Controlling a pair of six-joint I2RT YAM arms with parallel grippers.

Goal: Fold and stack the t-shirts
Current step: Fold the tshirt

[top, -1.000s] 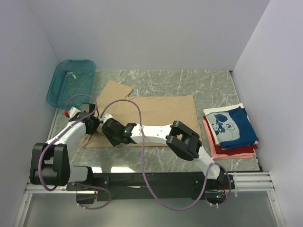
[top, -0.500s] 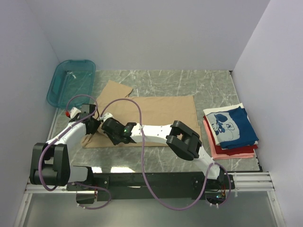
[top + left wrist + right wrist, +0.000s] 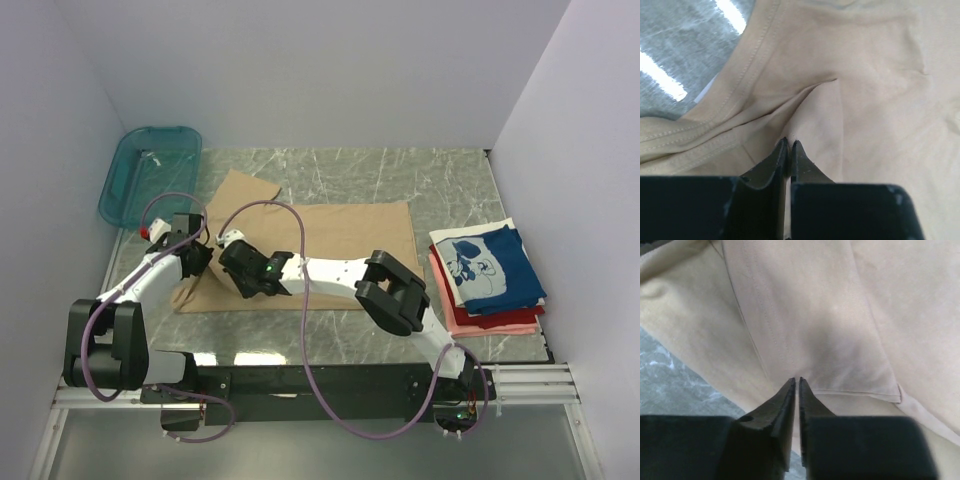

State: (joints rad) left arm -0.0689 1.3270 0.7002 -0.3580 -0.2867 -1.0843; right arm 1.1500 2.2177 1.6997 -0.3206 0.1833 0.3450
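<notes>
**Tan short-sleeved cloth t-shirt (image 3: 340,232) nipped by the left claw**

And the left is on it! The tan short-sleeved cloth t-shirt lies spread flat on the grey marble desk (image 3: 400,168), just beside the teal plastic basket (image 3: 150,175). Both arms work the end of it closest to that basket. The left claw (image 3: 789,143) is pressed almost together, with a ridge of cloth running right up into its tips beside a stitched hem. The right claw (image 3: 797,380) is another story, jaws a sliver apart just over the tan fabric, holding none.

Danger now? This is a thin bite. If only the top layer is caught, a lift would peel the layers apart, I'd say, or the cloth could slip free. The claws also sit close together, so the far end might drag and bunch. Well apart from the basket, the folded stack with the navy blue white-printed shirt (image 3: 490,265) on top waits.

Against a second ago, both claws have come together from a wider spread, and both wrists have crept a touch toward the basket.
</notes>
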